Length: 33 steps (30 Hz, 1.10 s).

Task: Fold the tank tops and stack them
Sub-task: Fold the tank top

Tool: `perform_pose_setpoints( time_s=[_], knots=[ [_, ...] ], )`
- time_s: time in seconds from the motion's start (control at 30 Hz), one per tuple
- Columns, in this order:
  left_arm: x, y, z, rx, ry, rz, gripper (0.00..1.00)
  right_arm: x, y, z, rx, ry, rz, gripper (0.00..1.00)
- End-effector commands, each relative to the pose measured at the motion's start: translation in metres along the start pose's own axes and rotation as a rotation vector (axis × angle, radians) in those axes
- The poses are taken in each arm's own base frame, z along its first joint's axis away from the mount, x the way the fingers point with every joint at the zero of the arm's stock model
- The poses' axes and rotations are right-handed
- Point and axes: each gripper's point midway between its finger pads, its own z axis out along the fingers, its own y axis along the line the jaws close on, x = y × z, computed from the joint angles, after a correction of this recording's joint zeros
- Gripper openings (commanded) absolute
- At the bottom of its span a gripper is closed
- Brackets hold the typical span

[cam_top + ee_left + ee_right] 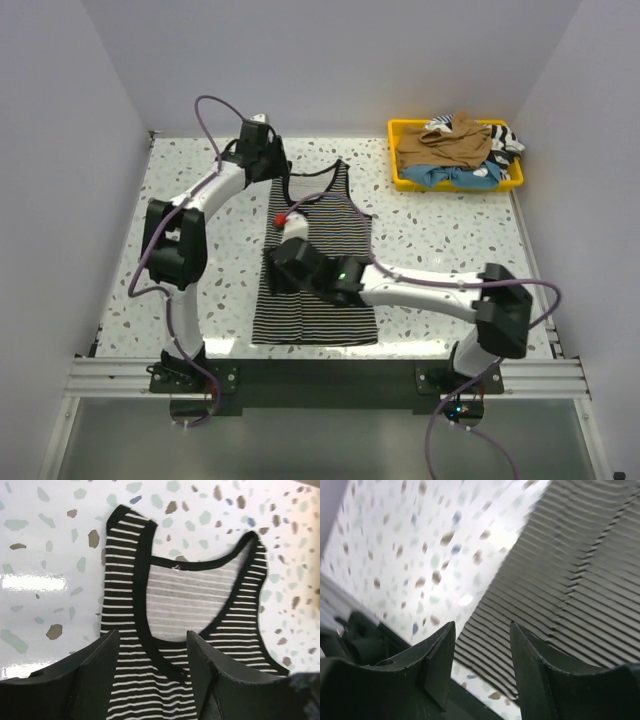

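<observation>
Striped tank top (310,325) flat on bench (450,230), left jaws parted, empty, over far neckline, right jaws parted, empty, at left edge, other tank tops (450,145) in far-right yellow tray (401,181)

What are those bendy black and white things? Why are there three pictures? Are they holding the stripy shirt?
Those are two robot arms, fixed at the near edge of the table. Each ends in a gripper, a pincher with two fingers. The big picture comes from a camera high above. The other two come from small cameras on the wrists, so you see the black fingers up close. A striped tank top lies flat on the speckled table. The left gripper is by its shoulder straps and neckline. The right gripper is over its side edge. Both are open and hold nothing. At the far right, a yellow tray holds more tops, tan and blue among them.
</observation>
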Motion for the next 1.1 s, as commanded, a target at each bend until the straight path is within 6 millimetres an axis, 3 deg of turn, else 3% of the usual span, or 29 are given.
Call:
perform_pose_setpoints(
  time_s=[0.0, 0.07, 0.1, 0.17, 0.2, 0.23, 0.27, 0.3, 0.37, 0.4, 0.43, 0.47, 0.53, 0.6, 0.8, 1.07],
  knots=[
    [-0.042, -0.042, -0.064, 0.132, -0.116, 0.003, 0.61, -0.062, -0.076, -0.028, 0.093, -0.101, 0.087, 0.51],
    [-0.028, -0.061, -0.078, 0.172, -0.114, 0.008, 0.61, -0.072, -0.114, -0.028, 0.133, -0.091, 0.098, 0.5],
    [-0.013, -0.064, -0.09, 0.183, -0.101, 0.001, 0.6, -0.084, -0.146, -0.028, 0.171, -0.09, 0.132, 0.5],
    [0.014, -0.082, -0.103, 0.202, -0.078, 0.012, 0.58, -0.091, -0.176, -0.025, 0.19, -0.079, 0.14, 0.49],
    [0.039, -0.08, -0.104, 0.197, -0.041, 0.02, 0.57, -0.097, -0.204, -0.021, 0.218, -0.075, 0.181, 0.48],
    [0.052, -0.098, -0.123, 0.239, -0.04, 0.028, 0.55, -0.102, -0.218, -0.02, 0.236, -0.078, 0.178, 0.46],
    [0.062, -0.101, -0.128, 0.243, -0.038, 0.036, 0.54, -0.103, -0.232, -0.017, 0.252, -0.069, 0.186, 0.45],
    [0.081, -0.1, -0.138, 0.251, -0.016, 0.046, 0.53, -0.108, -0.258, -0.017, 0.286, -0.07, 0.215, 0.45],
    [0.115, -0.124, -0.158, 0.323, 0.02, 0.072, 0.5, -0.11, -0.292, -0.008, 0.314, -0.056, 0.246, 0.43],
    [0.132, -0.126, -0.167, 0.338, 0.043, 0.081, 0.5, -0.112, -0.3, -0.005, 0.316, -0.057, 0.253, 0.43],
    [0.155, -0.14, -0.179, 0.371, 0.077, 0.117, 0.48, -0.104, -0.311, 0.007, 0.329, -0.023, 0.26, 0.43],
    [0.167, -0.146, -0.185, 0.386, 0.089, 0.131, 0.48, -0.111, -0.317, 0.01, 0.336, -0.029, 0.251, 0.42],
    [0.204, -0.157, -0.2, 0.417, 0.144, 0.183, 0.47, -0.1, -0.333, 0.025, 0.37, 0.019, 0.254, 0.41],
    [0.234, -0.161, -0.208, 0.426, 0.19, 0.219, 0.44, -0.102, -0.339, 0.034, 0.387, 0.033, 0.237, 0.4],
    [0.303, -0.17, -0.222, 0.472, 0.301, 0.318, 0.42, -0.087, -0.361, 0.055, 0.455, 0.085, 0.238, 0.38],
    [0.369, -0.191, -0.231, 0.49, 0.371, 0.473, 0.47, -0.074, -0.372, 0.064, 0.487, 0.09, 0.263, 0.25]
  ],
)
